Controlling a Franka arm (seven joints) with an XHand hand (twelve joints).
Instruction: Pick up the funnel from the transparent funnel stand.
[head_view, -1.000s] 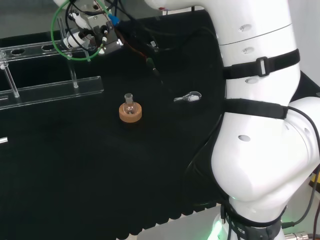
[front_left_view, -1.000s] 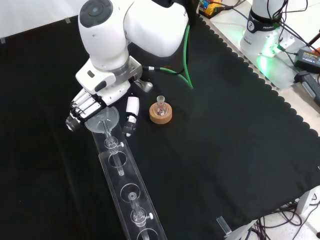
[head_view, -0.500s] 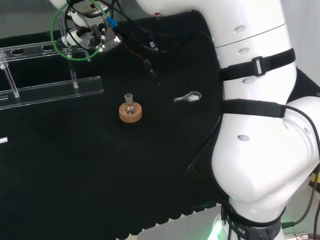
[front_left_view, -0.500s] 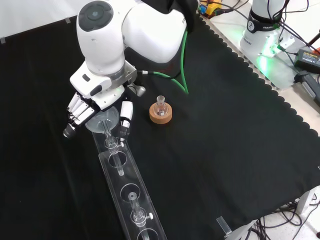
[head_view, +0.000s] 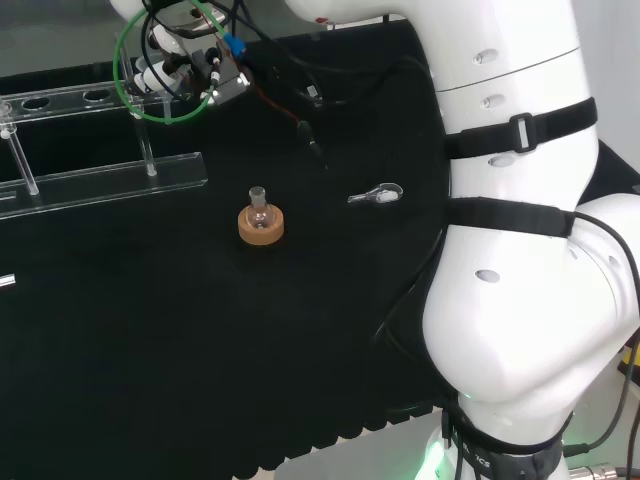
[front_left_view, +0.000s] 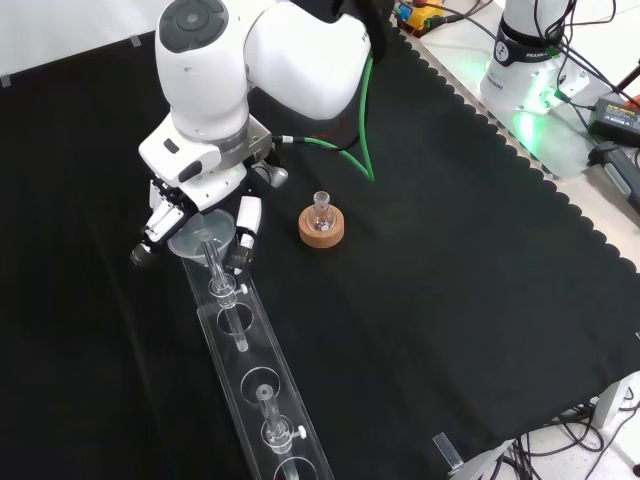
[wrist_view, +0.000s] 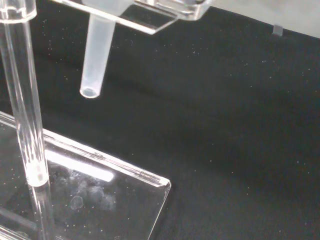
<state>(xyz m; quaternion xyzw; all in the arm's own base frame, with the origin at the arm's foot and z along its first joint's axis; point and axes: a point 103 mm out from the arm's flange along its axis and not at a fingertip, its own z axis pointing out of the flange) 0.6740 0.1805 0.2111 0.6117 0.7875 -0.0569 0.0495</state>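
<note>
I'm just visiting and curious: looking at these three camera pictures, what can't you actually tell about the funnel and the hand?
- Front view: whether the hand actually touches the funnel; the arm's white link covers the palm and the clear rim blends in.
- Head view: the funnel itself; cables and the green hose crowd the hand.
- Wrist view: the funnel's cone; the picture's edge cuts it off, leaving the stem.
- Front view: the far end of the funnel stand, cut off by the edge.

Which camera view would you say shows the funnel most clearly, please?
The front view: the funnel shows its round mouth at the end of the clear stand, between the hand's fingers. The wrist view shows its spout; in the head view cables hide it.
</note>
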